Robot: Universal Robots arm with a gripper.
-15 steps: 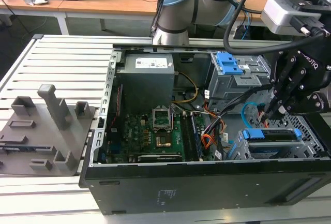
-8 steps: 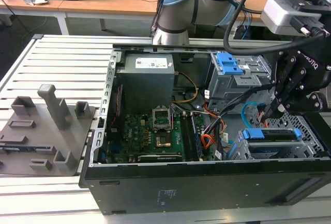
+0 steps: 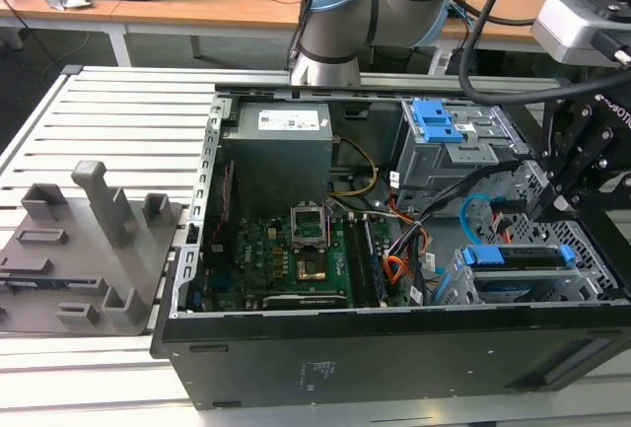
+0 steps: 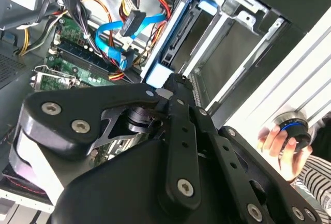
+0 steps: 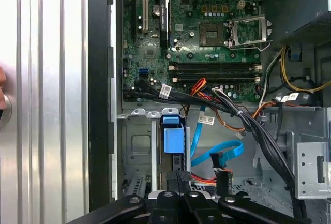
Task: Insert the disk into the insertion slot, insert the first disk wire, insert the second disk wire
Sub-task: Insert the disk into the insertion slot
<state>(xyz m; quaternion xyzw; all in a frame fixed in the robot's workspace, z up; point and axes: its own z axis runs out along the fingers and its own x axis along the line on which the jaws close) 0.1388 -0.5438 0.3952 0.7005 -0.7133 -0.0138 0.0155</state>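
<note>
The disk (image 3: 515, 261), framed by its blue carrier, lies in the insertion slot (image 3: 455, 287) at the case's corner on the exterior view's right. Both wrist views show it edge-on, its blue end tab (image 5: 173, 140) sticking out of the grey bay. My gripper (image 5: 179, 176) is shut, its tips just off that blue end (image 4: 158, 75), holding nothing. In the exterior view the gripper (image 3: 539, 208) hangs above the bay. A blue data wire (image 5: 220, 154) and a black power plug (image 5: 223, 178) on red and yellow leads lie loose beside the disk, unplugged.
The taller drive cage with a blue latch (image 3: 435, 121) stands behind the bay. Cable bundles (image 5: 243, 120) cross between the motherboard (image 5: 207, 32) and the disk. A grey fixture plate (image 3: 79, 249) lies on the exterior view's left. A person's hand (image 4: 282, 142) rests on a blue-ringed knob outside the case.
</note>
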